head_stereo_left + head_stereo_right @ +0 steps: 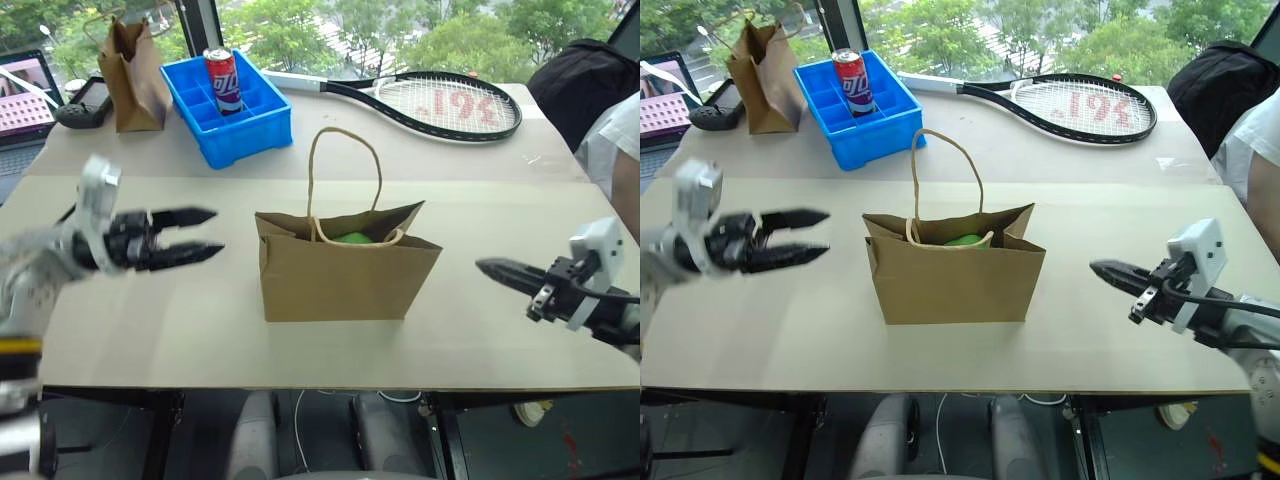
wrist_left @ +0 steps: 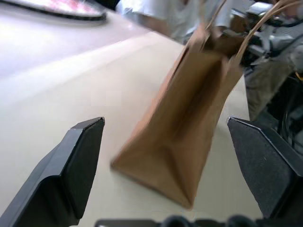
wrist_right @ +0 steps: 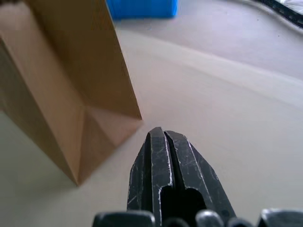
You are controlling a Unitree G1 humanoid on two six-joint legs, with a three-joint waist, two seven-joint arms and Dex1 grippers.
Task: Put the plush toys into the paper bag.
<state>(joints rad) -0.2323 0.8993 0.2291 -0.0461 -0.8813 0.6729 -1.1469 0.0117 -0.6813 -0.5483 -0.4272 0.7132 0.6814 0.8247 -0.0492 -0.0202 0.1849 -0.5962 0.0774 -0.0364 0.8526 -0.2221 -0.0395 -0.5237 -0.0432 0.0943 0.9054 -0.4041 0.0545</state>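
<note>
A wide brown paper bag (image 1: 345,275) stands mid-table with a green plush toy (image 1: 352,238) inside, the left end effector (image 1: 195,235) empty with fingers spread, the right end effector (image 1: 495,270) pinched closed and empty; a careless sweep could topple the light bag.

left end effector (image 2: 165,165) — fingers spread | paper bag (image 2: 189,127) upright — table (image 2: 61,85)

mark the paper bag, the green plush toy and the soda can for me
paper bag (image 1: 345,280), left eye view, middle of its front wall.
green plush toy (image 1: 352,238), left eye view, the top showing inside the bag's mouth.
soda can (image 1: 223,80), left eye view, its red side.
</note>
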